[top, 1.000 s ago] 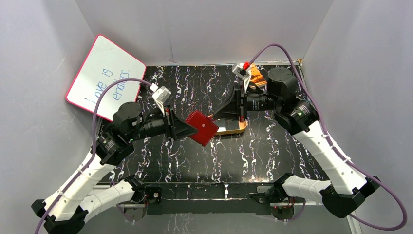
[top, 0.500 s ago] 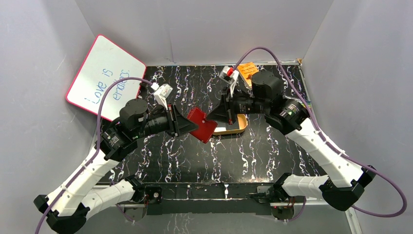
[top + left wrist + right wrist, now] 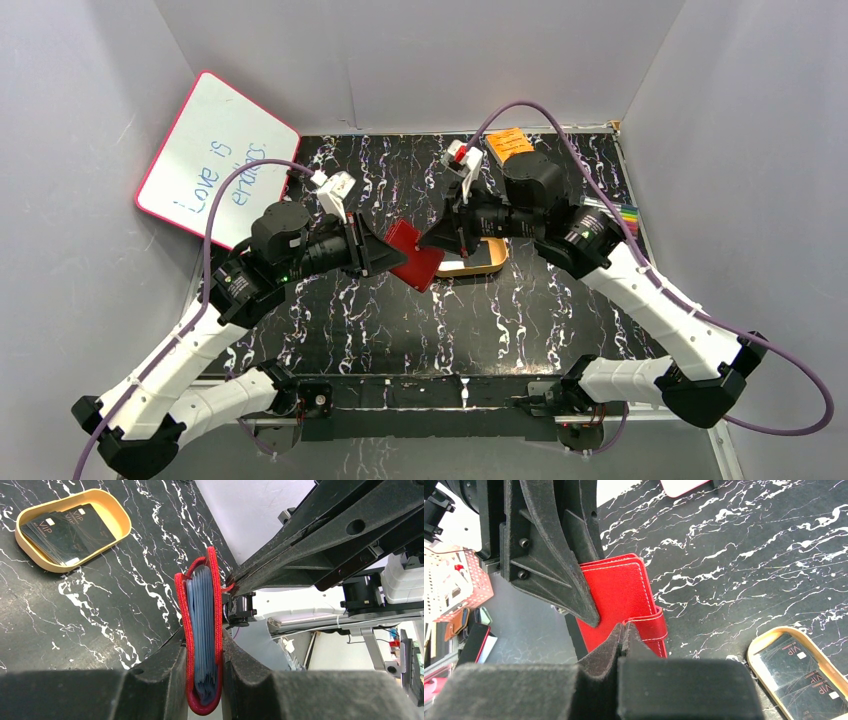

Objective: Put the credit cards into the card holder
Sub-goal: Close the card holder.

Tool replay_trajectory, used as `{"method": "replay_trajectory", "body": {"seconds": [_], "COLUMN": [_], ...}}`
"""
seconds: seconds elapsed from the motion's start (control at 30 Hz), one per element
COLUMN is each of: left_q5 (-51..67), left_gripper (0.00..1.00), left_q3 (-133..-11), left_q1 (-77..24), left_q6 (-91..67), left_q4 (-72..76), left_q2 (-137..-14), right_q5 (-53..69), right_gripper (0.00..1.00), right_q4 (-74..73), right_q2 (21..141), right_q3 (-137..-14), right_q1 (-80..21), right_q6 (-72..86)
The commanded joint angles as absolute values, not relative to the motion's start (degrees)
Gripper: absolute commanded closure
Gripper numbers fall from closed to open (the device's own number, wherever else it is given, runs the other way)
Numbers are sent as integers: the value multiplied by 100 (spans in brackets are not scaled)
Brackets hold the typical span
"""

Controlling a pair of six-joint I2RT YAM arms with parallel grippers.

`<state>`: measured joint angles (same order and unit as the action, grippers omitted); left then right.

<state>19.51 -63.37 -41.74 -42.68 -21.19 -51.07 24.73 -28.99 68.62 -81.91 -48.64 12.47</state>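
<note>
Card holder (image 3: 200, 595): red, folded, held clear of the worktop (image 3: 400, 320), clamped in left tool (image 3: 202, 636). Right tool (image 3: 623, 630): fingers together at snap tab (image 3: 656, 625); grip unclear. Credit cards (image 3: 60, 530): in gold oval tray (image 3: 122, 517). Step: opening holder. Next, probably: pull tab free.

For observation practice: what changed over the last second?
The right arm swung left, its shut fingers on the snap tab of the red leather-like card holder; the holder turned more edge-on. The left fingers stayed clamped on it; the gold oval tray of dark cards unmoved.
</note>
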Motion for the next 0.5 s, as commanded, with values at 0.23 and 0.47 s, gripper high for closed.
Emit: {"method": "replay_trajectory", "body": {"seconds": [0.23,0.47], "left_q5": [1931,1990], "left_gripper": [100,100], "left_q3": [-6473,-6430], "left_q1": [-4163,-4161], "left_q6": [-4405,-4495], "left_q4": [-1770,-1678], "left_q2": [-4988,-4957], "right_q5": [2163,1893], "right_gripper": [100,100], "right_q4": [-2678,-2611], "right_q2": [6759,6768], "right_q3": [-8064,-8042], "right_q1": [-5054,-5188], "right_q6": [1318,1345]}}
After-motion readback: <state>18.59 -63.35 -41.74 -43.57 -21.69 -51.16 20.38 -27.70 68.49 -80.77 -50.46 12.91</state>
